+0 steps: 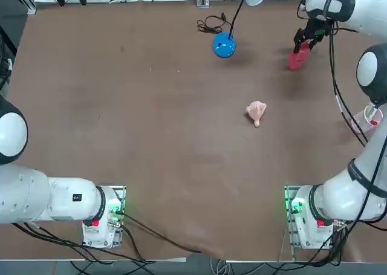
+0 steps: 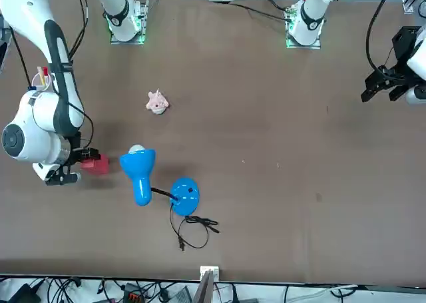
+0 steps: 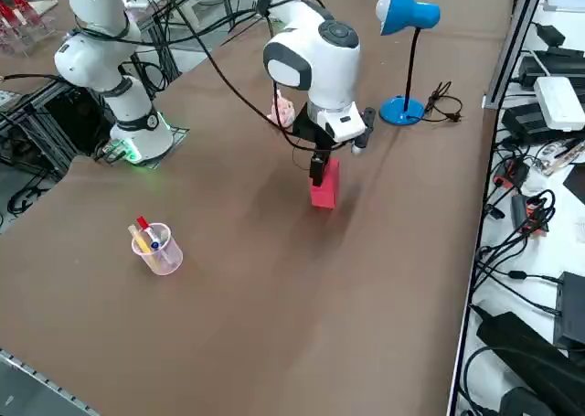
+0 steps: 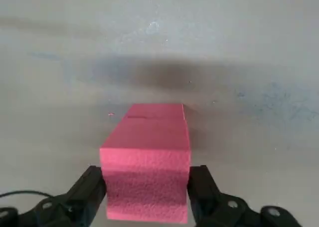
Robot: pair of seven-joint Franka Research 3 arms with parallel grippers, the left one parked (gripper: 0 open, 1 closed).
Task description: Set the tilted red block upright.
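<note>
Wrist view: claw [image 4: 147, 197] open around red block [image 4: 147, 162]

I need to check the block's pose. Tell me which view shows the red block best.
The right side view: the red block is held clear above the table in the right gripper. The wrist view shows its top and one side between the fingers. In the top and front views it is small and partly hidden.
</note>
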